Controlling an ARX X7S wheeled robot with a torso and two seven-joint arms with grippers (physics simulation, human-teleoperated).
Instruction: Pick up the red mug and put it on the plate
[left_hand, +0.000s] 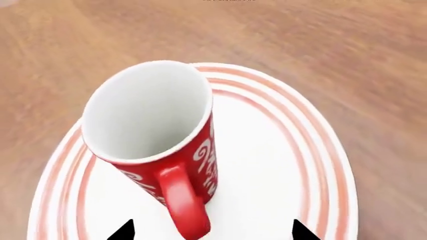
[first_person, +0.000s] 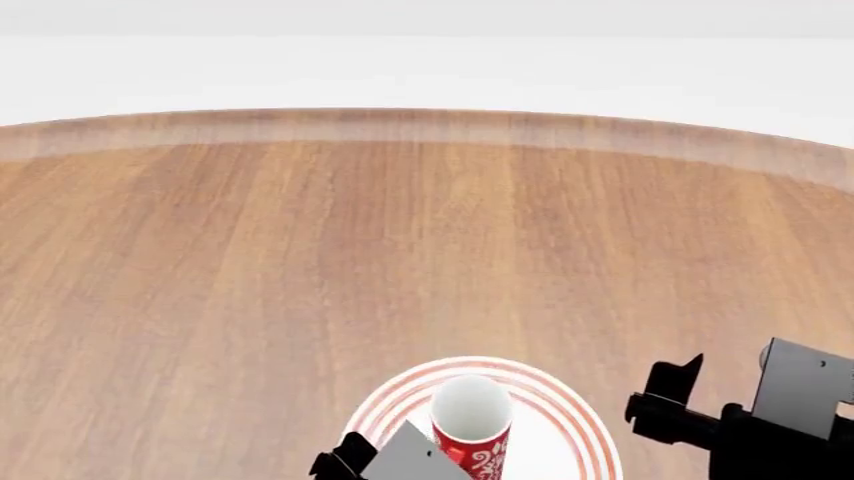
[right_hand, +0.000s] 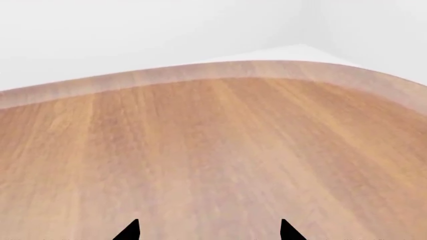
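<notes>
Sitting upright on the plate (left_hand: 280, 165) — mug (left_hand: 157, 130) already placed, slightly off-centre, handle (left_hand: 183, 205) pointing straight back at the left gripper (left_hand: 212, 232). Left gripper spread, tips either side of the handle, not touching. Right gripper (right_hand: 208, 231) also spread, over bare worktop (first_person: 267, 280), well apart from the plate. Looks like only a retreat remains — pull straight back along the handle axis to avoid clipping it.
</notes>
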